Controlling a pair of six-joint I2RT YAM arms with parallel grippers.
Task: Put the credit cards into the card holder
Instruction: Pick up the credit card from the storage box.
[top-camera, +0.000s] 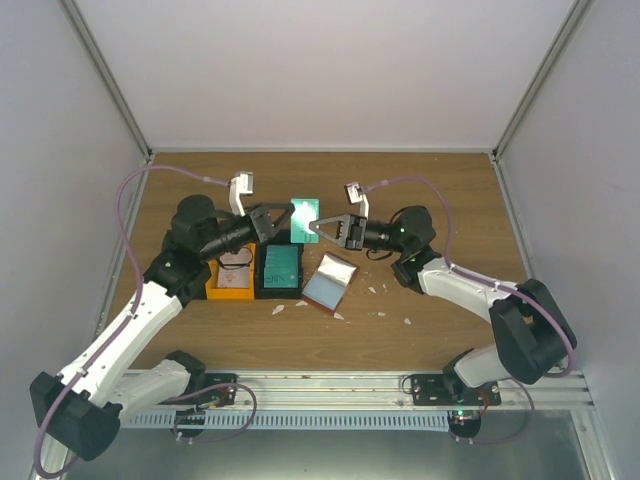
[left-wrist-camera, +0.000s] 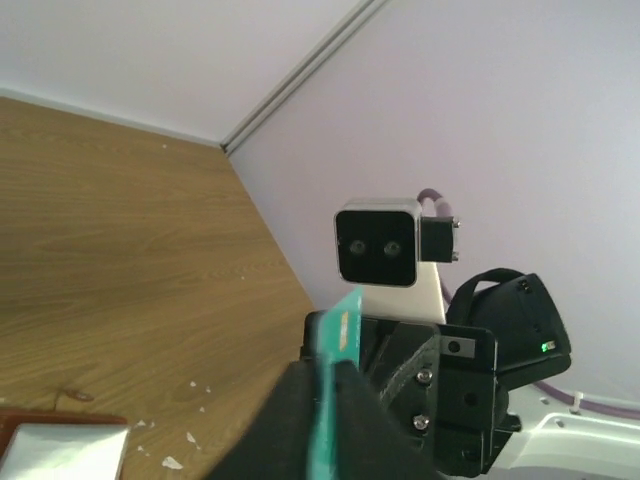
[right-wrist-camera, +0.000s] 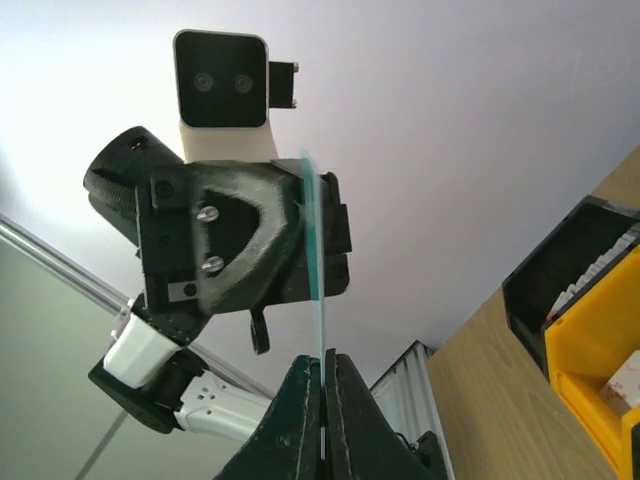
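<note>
Left hand (top-camera: 288, 223) opening, right hand (top-camera: 313, 228) clamped shut on one thin teal plastic credit card (top-camera: 305, 208).
Light, stiff, slick; best pinched across its faces.

Both the left arm (top-camera: 120, 340) and the right arm (top-camera: 465, 285) are clad in white shells joined by bulky black joint housings. A lilac cable (top-camera: 125, 200) is run along each. The left claw (top-camera: 290, 224) and right claw (top-camera: 313, 228) are moulded in black plastic and fastened with silver screws (right-wrist-camera: 205, 212). A white-cased camera (right-wrist-camera: 222, 80) with a black two-lens face is mounted above each claw. A small green light (left-wrist-camera: 543, 346) is seen on the right arm's black housing.
</note>
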